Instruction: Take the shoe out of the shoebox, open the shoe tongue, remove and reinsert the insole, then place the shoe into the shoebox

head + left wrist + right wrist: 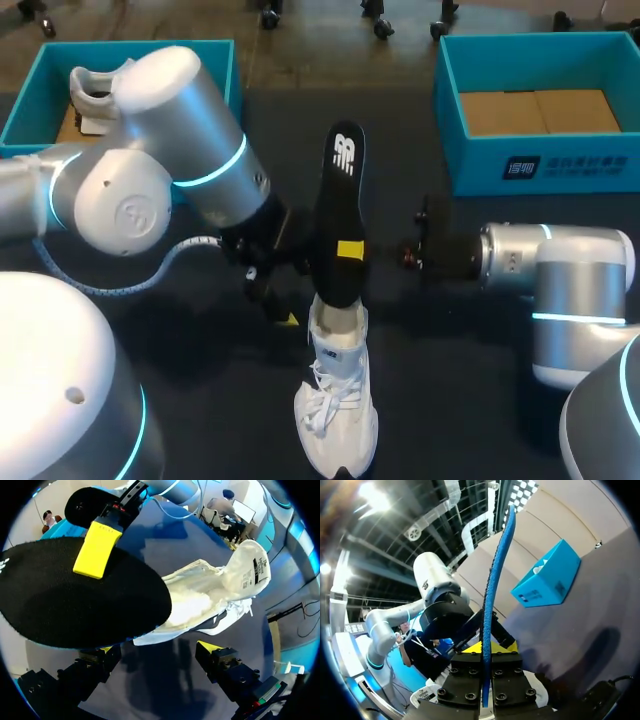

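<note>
Dark surface (460, 400) carries the white shoe (337, 420) near its middle, toe toward me, well apart from the shoebox (545, 165) at the far right. The black insole (340, 200) rises out of the shoe's collar and leans toward the far edge, its long axis in line with the shoe's own. Whether its low end is at the opening or just inside it, I cannot tell. The right gripper (352, 250) pinches the insole across its middle, flat faces between the yellow tips. The left gripper (157, 652) hangs spread just beside the collar, holding nothing. I judge the next travel must run along that shared axis, and the left arm is the nearer one to steady the shoe.
</note>
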`<action>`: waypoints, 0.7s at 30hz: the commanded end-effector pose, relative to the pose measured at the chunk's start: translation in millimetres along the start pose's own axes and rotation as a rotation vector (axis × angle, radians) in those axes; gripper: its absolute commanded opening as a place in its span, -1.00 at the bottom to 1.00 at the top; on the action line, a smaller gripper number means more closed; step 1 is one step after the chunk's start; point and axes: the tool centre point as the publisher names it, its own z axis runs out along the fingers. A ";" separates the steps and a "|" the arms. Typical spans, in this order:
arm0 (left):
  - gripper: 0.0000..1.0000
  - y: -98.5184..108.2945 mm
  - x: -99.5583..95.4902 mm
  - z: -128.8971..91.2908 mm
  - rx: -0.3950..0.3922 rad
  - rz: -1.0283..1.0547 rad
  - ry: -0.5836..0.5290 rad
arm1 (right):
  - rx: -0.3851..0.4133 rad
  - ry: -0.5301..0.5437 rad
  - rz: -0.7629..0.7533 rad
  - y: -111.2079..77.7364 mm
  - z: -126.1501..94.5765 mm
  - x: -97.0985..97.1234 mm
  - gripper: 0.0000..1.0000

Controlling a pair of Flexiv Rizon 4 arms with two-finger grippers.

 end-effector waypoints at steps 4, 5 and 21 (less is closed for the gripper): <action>1.00 3.0 3.5 4.5 -0.008 -0.011 0.020 | -0.024 0.009 -0.011 -10.2 1.9 2.6 -1.00; 1.00 3.0 3.5 4.5 -0.008 -0.011 0.020 | -0.024 0.009 -0.011 -10.2 1.9 2.6 -1.00; 1.00 2.5 6.5 4.8 0.000 -0.014 0.011 | -0.037 0.009 -0.021 -13.6 0.2 3.7 -1.00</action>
